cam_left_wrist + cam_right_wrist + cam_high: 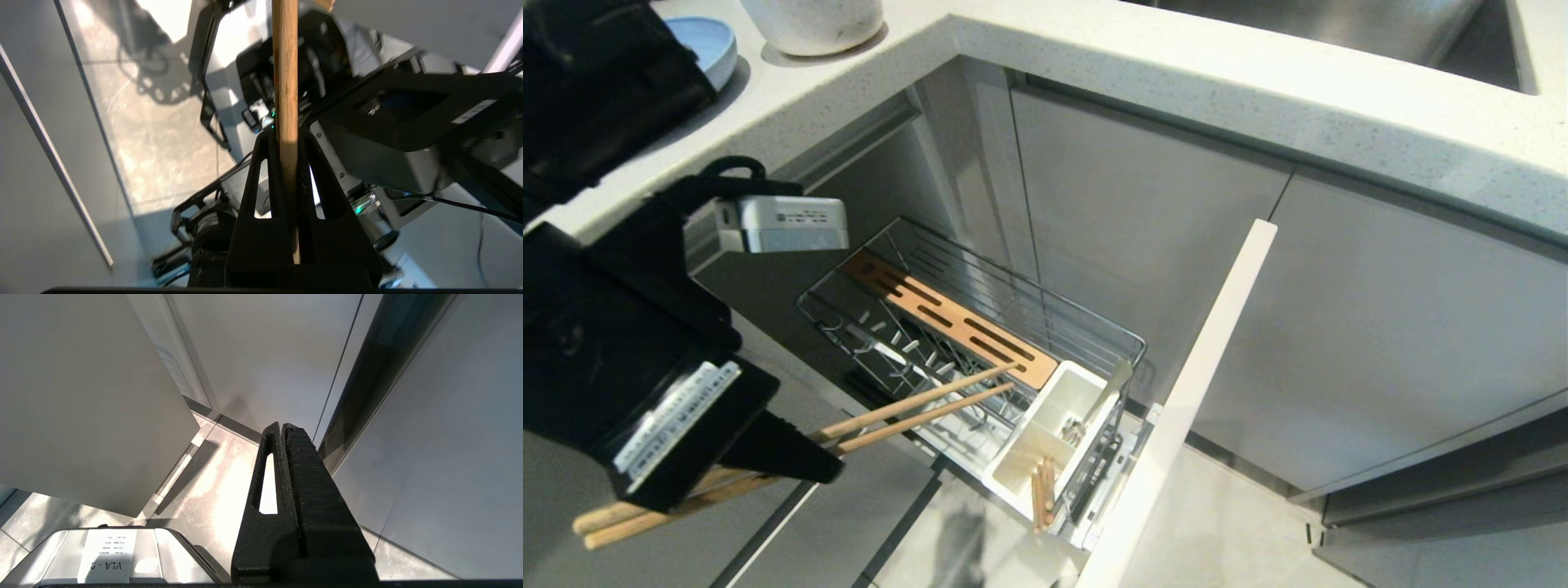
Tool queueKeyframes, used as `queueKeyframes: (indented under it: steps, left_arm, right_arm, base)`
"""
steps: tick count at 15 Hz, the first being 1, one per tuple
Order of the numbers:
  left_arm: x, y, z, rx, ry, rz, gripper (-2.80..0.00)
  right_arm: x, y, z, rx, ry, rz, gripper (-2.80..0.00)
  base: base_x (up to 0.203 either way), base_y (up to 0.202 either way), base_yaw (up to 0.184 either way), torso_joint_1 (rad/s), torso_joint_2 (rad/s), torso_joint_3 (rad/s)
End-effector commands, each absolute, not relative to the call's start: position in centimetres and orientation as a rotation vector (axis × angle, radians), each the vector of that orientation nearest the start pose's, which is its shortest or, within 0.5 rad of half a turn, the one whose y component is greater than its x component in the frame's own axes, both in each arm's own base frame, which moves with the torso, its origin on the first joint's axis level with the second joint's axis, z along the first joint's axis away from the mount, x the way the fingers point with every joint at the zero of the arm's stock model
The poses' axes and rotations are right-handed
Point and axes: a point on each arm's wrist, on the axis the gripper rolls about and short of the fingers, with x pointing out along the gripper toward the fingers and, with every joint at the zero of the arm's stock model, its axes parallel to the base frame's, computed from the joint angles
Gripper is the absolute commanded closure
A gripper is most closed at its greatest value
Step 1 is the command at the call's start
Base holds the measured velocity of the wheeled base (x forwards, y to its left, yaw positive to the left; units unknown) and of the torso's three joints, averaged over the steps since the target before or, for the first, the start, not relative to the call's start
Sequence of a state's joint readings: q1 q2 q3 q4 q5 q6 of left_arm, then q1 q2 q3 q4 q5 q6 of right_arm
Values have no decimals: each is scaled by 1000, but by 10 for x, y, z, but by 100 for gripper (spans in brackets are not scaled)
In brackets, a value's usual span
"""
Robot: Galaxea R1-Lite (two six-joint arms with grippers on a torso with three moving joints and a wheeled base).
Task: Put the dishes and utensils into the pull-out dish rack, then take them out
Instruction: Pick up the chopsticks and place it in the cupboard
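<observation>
From the head camera, the left gripper (pixel 805 457), black and wedge-shaped, sits low at the left of the scene with its fingers pressed onto a pair of light-brown wooden chopsticks (pixel 915 411). The sticks lie nearly level and side by side, their thick ends poking out behind the gripper and their thin tips reaching over the near end of the pull-out dish rack (pixel 980 335), a narrow chrome wire basket drawn out from the grey cabinets. Inside the rack, a slotted tan wooden strip (pixel 947 318) runs along its length beside a row of wire pegs, and a white plastic caddy (pixel 1054 433) fills the front end just behind the pale door front (pixel 1184 400); a few more wooden sticks and a silver metal utensil (pixel 1107 396) stand in the caddy. On the white speckled countertop (pixel 1176 90), at the far left, a shallow pale-blue round plate (pixel 707 45) lies beside an off-white round bowl (pixel 813 24), the plate partly hidden behind the robot's black arm and the bowl partly cut off by the frame's edge. In the left wrist camera, the two black fingers (pixel 261 196) clamp a wooden chopstick (pixel 285 81) that runs straight out past the tips, with the tiled floor and the robot's dark base beyond. In the right wrist camera, the right gripper (pixel 282 426) hangs parked near grey cabinet fronts above the floor, its fingers pressed together on nothing.
</observation>
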State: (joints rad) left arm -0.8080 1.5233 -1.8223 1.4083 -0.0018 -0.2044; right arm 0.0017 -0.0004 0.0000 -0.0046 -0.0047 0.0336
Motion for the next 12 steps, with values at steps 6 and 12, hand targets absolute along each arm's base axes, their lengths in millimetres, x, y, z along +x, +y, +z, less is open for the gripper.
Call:
queueKeyframes:
  steps: [6, 12]
  left_arm:
    - [146, -169, 279, 452, 1188, -511, 0]
    - [158, -186, 258, 499, 1210, -523, 0]
  right_arm:
    - [-23, 0, 75, 34, -8, -2, 0]
    - [-23, 0, 75, 34, -8, -3, 0]
  base:
    - [0, 0, 0, 0, 0, 0]
    - [0, 0, 0, 0, 0, 0]
